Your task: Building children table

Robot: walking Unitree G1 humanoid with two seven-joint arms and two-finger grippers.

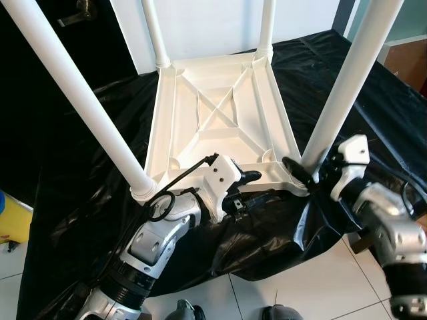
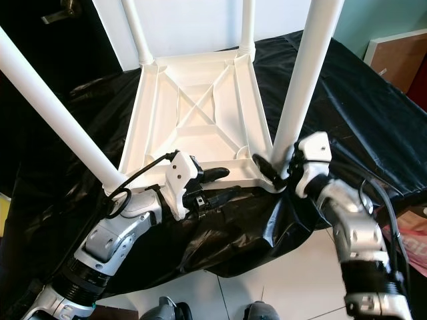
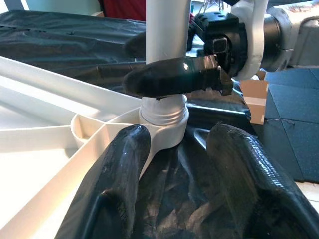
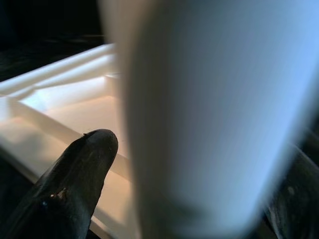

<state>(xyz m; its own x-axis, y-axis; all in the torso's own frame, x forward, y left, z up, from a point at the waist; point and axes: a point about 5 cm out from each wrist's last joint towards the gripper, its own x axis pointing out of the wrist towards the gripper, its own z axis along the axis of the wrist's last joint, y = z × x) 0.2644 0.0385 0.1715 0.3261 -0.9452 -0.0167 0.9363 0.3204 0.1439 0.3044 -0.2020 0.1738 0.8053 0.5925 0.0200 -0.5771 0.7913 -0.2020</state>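
Right gripper's open fingers straddle the near-right leg [image 2: 303, 87] just above its socket, probably to seat or twist it. Left gripper [image 2: 217, 183], fingers apart, hovers at the near edge of the upturned white tabletop [image 2: 193, 127], which lies on black plastic sheeting [image 2: 320, 87], perhaps to steady it.

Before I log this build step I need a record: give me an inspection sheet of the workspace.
Surface: black sheet over raised table.
Job's things: white tabletop upside down, four legs up.
Clutter: yellow object at left edge.
Grippers: right pincer open around the near right leg at its base; left pincer open at tabletop's near edge.
Cables: black cable looped on left wrist.
Surroundings: white wall, cardboard box.
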